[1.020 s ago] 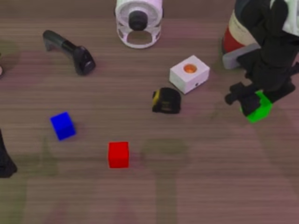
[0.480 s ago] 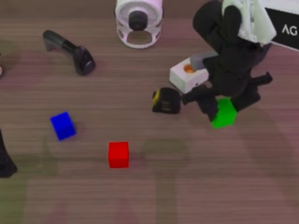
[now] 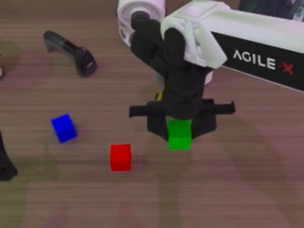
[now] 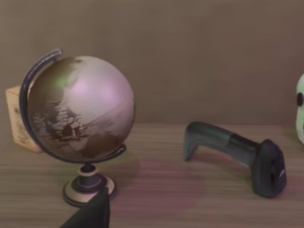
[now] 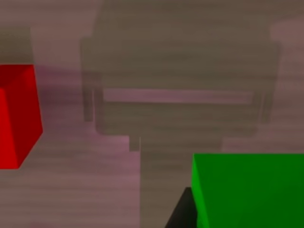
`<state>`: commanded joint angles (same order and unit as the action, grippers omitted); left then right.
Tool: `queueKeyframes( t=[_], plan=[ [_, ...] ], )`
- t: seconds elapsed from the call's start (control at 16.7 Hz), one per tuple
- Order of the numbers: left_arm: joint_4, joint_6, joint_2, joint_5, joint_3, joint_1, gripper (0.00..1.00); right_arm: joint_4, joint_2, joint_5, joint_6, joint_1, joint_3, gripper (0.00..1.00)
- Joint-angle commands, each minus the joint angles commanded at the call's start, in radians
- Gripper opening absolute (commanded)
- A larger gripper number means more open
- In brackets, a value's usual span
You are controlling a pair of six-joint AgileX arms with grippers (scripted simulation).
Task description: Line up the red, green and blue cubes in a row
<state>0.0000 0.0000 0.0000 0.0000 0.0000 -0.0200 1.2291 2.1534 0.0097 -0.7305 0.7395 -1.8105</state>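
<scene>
The right gripper [image 3: 179,124] reaches in over the middle of the table [image 3: 237,190] and holds the green cube [image 3: 179,134] clamped between its fingers, above the wood, so that the cube hangs just to the right of the red cube [image 3: 120,157] and a little farther back than it. In the right wrist view the green cube [image 5: 249,190] fills the near corner, with the gripper's shadow spread over the boards beyond it and the red cube [image 5: 16,116] off to one side. The red cube sits flat on the table, and the blue cube [image 3: 63,128] lies to its left and slightly farther back, turned a little askew. Well behind the red cube, toward the far left, lies a black barcode scanner [image 3: 71,51], and straight behind it at the far edge stands a white round object [image 3: 128,19], partly hidden by the right arm. The left gripper [image 3: 5,164] stays parked at the table's left edge, left of the blue cube; whether its fingers are open or closed I cannot tell. The left wrist view shows a globe [image 4: 78,111] on its stand beside the barcode scanner [image 4: 237,154].
</scene>
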Motion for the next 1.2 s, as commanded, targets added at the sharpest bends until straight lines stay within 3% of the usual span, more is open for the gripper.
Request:
queueKeyframes(
  t=[0.42,0.84,1.14,1.2],
  plan=[
    [0.000,0.000,0.000,0.000,0.000,0.000,1.00,-0.003,-0.003,0.000,-0.042,0.022,-0.003,0.00],
    [0.000,0.000,0.000,0.000,0.000,0.000,1.00,-0.223,0.049,0.001,-0.046,0.027,0.158,0.00],
    [0.000,0.000,0.000,0.000,0.000,0.000,1.00,-0.244,0.057,0.002,-0.046,0.029,0.176,0.00],
    [0.000,0.000,0.000,0.000,0.000,0.000,1.00,-0.244,0.057,0.002,-0.046,0.029,0.176,0.08]
  ],
)
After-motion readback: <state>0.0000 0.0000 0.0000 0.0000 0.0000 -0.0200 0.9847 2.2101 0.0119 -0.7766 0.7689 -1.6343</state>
